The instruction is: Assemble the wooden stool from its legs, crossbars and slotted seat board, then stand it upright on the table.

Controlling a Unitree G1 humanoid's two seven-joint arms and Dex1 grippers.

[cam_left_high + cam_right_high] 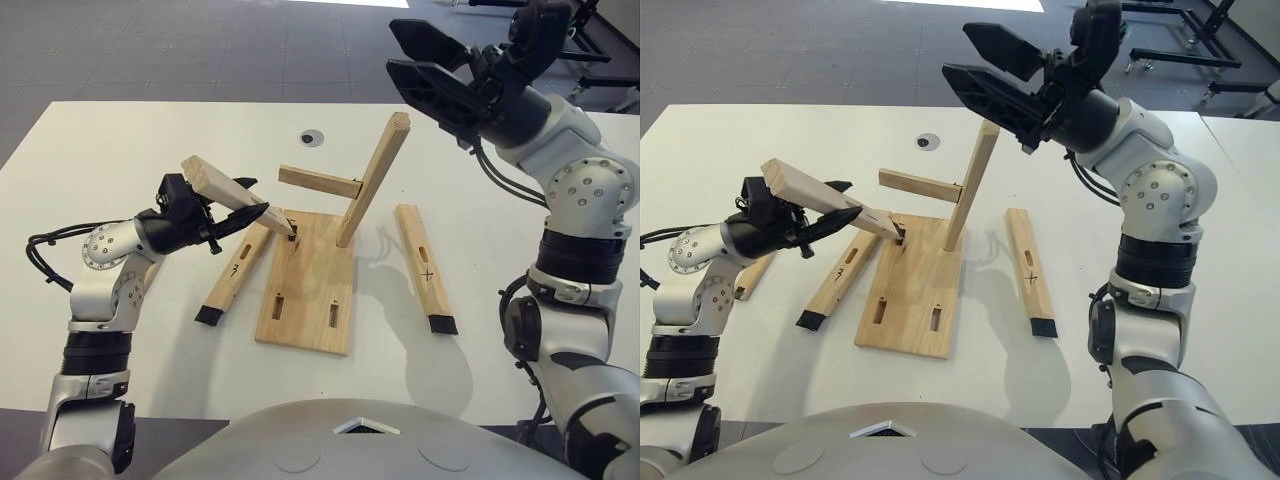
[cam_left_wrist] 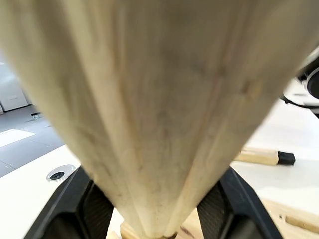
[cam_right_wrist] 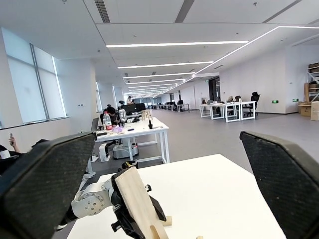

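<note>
The slotted seat board (image 1: 318, 310) lies flat in the middle of the white table. One leg (image 1: 375, 175) stands tilted in a far slot, with a crossbar (image 1: 316, 181) sticking out of it toward the left. My left gripper (image 1: 236, 214) is shut on a second leg (image 1: 212, 180), held slanted with its lower end at the board's far-left slot. That held leg (image 2: 159, 99) passes between the black fingers (image 2: 89, 206). My right gripper (image 1: 428, 62) hangs open, above and just right of the standing leg's top, holding nothing.
Two more legs lie flat: one (image 1: 235, 272) left of the board, one (image 1: 425, 265) with a black foot to its right. A short wooden piece (image 1: 753, 277) lies under my left arm. A round grommet (image 1: 312, 137) sits at the table's back.
</note>
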